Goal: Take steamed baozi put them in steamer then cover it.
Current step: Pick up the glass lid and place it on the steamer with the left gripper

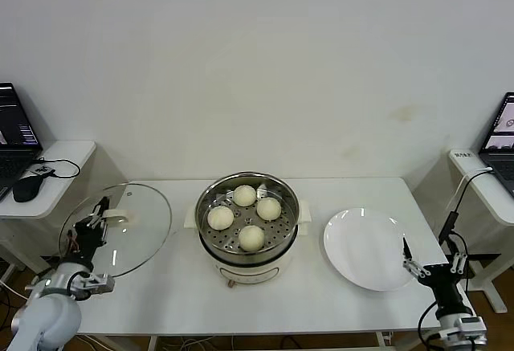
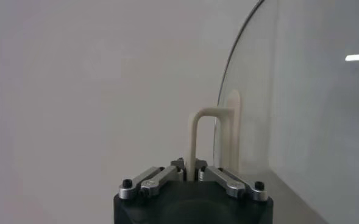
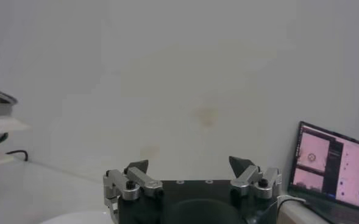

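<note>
We note the left gripper (image 2: 194,176) clamped on the white bar handle (image 2: 208,137) of the cover (image 1: 128,230), its jaws pressed together around the bar in the left wrist view. The cover hangs tilted, close to on edge, above the desk (image 1: 185,287) to the left of the steamer (image 1: 247,222), its lower rim near or on the desk top; we cannot tell which. It is clear glass with a thin metal rim, and the wall shows through it.

Key relation for the coming move: the steamer lies to the right of the held cover, just beside its nearer rim. We judge the cover must swing from tilted to level, handle upward, and centre over the steamer's rim. The left arm is the nearer one and already has the load.

The steamer is a shiny steel pot on a white base, open on top. Four steamed baozi (image 1: 251,238) sit on its perforated tray, round, smooth, cream-white, spaced apart in a rough ring. Loading looks complete; covering is not yet done.

The right gripper (image 1: 434,270) waits with its jaws spread wide and nothing between them, to the right of the steamer, past the white plate (image 1: 365,248), near the desk's right front corner.
</note>
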